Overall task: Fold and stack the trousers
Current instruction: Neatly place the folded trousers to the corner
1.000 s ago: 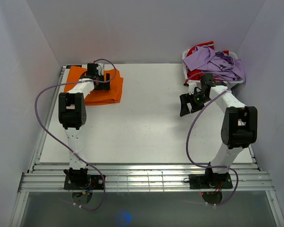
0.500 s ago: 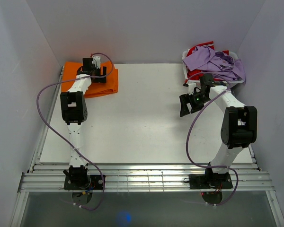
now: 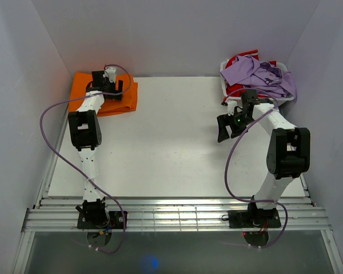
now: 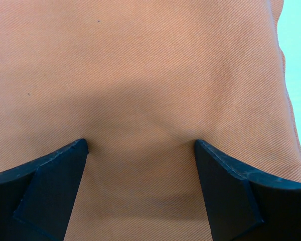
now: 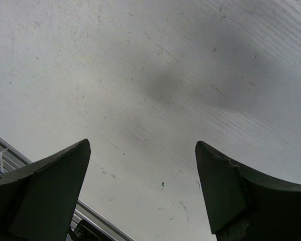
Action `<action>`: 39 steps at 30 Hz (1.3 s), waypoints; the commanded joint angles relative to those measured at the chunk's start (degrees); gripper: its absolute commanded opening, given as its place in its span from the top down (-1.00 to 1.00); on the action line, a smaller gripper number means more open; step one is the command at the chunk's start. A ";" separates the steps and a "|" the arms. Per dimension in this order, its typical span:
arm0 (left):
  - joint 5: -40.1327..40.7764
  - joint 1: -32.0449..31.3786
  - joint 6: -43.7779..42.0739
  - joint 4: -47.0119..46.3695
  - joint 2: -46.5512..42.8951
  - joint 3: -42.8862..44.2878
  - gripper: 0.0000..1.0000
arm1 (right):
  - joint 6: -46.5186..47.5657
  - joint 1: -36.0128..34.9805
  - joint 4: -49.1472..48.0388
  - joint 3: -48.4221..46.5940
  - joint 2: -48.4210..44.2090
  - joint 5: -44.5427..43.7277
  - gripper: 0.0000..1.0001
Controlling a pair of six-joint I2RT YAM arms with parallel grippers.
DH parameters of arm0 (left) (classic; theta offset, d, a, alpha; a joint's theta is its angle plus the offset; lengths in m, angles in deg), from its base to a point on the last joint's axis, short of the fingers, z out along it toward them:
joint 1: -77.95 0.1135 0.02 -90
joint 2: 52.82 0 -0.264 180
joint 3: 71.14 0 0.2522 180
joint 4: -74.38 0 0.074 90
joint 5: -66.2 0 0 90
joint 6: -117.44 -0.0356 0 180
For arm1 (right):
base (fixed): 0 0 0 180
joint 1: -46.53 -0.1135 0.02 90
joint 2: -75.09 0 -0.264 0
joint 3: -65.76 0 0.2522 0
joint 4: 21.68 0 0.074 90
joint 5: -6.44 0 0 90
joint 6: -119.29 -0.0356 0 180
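Note:
The orange trousers (image 3: 127, 97) lie folded in a flat block at the table's far left corner, partly over the left edge. My left gripper (image 3: 107, 85) is open and presses down on top of them. In the left wrist view the orange cloth (image 4: 140, 75) fills the frame, and both open fingertips (image 4: 70, 160) touch it, with nothing held. My right gripper (image 3: 224, 127) is open and empty, hovering over bare table at the right, well away from the trousers. The right wrist view shows only the table between its fingers (image 5: 226, 175).
A white basket (image 3: 224, 85) at the far right corner holds a lilac shirt (image 3: 263, 77) over a red garment (image 3: 240, 59). White walls close in on three sides. An aluminium rail (image 3: 171, 214) runs along the near edge.
My left gripper has slid the folded trousers to the left and back, into the far left corner. The right arm has not moved.

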 commanded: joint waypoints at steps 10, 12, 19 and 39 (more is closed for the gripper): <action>8.56 1.20 -7.71 4.16 -7.18 -8.88 -0.96 | 1.06 0.36 1.33 -3.64 -5.11 1.26 -0.80; 8.30 1.11 -8.25 3.18 -13.43 -9.16 -0.96 | 0.89 0.36 1.42 -4.26 -6.34 1.26 -0.80; -0.93 -0.20 -10.45 5.64 -29.69 -8.97 -0.96 | 1.50 0.36 1.25 -5.84 -11.97 0.30 -0.80; -9.64 -7.33 -0.69 23.75 -88.14 -59.15 -0.96 | 9.15 4.40 -5.08 25.52 -48.16 -6.04 -0.80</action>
